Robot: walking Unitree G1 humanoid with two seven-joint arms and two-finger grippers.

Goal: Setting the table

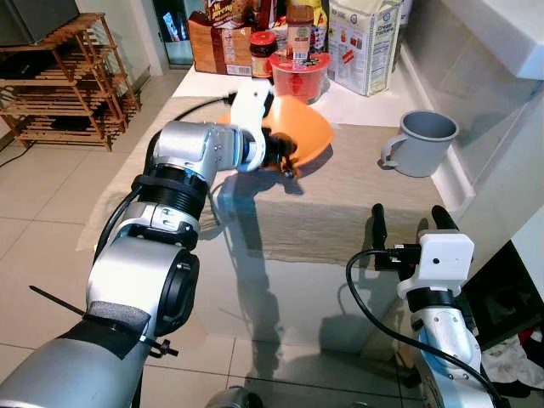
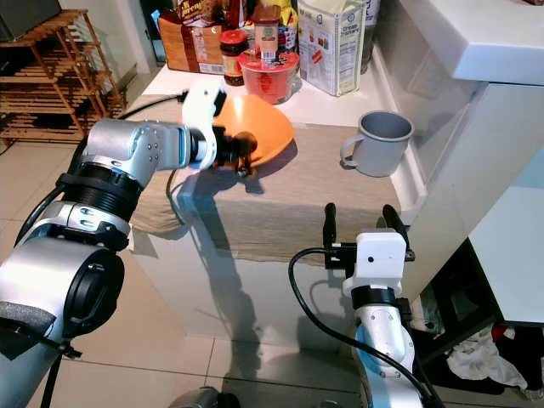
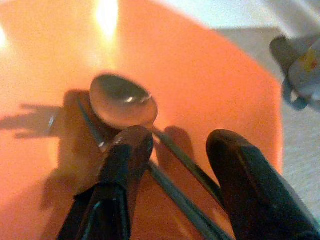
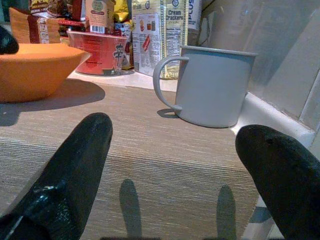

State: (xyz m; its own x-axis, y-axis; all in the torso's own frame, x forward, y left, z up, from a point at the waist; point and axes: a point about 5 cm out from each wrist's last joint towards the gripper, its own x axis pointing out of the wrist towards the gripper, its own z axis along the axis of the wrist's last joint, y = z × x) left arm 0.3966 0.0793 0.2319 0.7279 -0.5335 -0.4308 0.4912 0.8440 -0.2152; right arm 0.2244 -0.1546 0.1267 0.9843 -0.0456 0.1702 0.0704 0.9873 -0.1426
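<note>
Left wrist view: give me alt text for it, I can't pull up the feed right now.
The left gripper hangs open over an orange bowl, its two black fingers either side of a metal spoon and a fork lying in the bowl. Whether the fingers touch the utensils cannot be told. A blurred grey mug sits beyond the bowl's rim.

Home kitchen – food-stocked counter (image 1: 357, 106), tiled floor (image 1: 51, 195)

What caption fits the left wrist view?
Left gripper over an orange bowl, its fingers around a spoon and fork.
</note>
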